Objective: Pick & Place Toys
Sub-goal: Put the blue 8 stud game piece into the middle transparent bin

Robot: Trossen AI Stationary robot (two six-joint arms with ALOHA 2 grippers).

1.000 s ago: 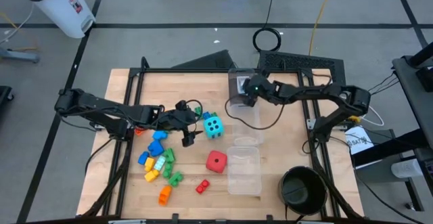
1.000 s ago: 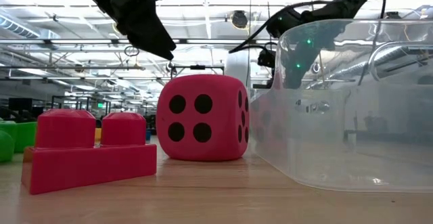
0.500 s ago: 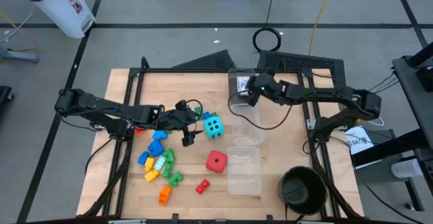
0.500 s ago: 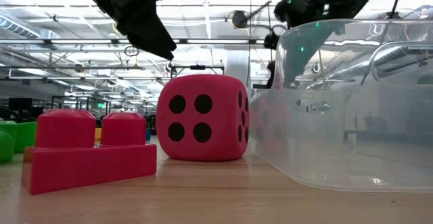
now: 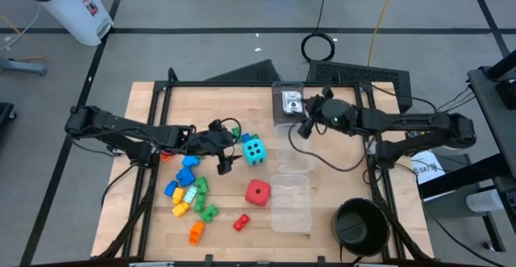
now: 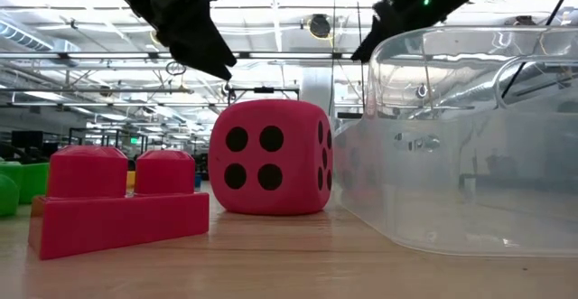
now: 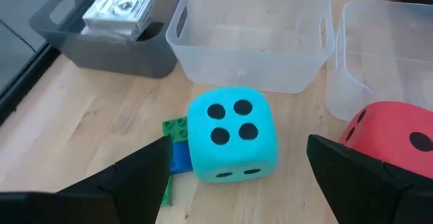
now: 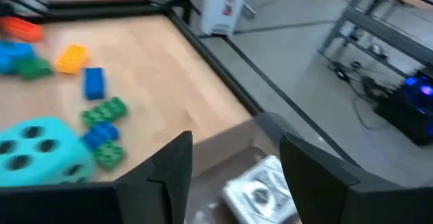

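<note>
Cyan die (image 7: pixel 232 137) between open left tool (image 7: pixel 237 176) fingers; no legible writing — cards (image 7: pixel 118 11) too small.

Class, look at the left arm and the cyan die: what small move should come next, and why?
Probably the left hand should ease forward and down around the cyan die. Its fingers stand open, empty, on either side of the die but short of it, and the clear box just beyond is empty.

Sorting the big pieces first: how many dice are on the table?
2. The cyan die sits beside the left gripper; the red die sits nearer the front edge, beside a clear box.
</note>
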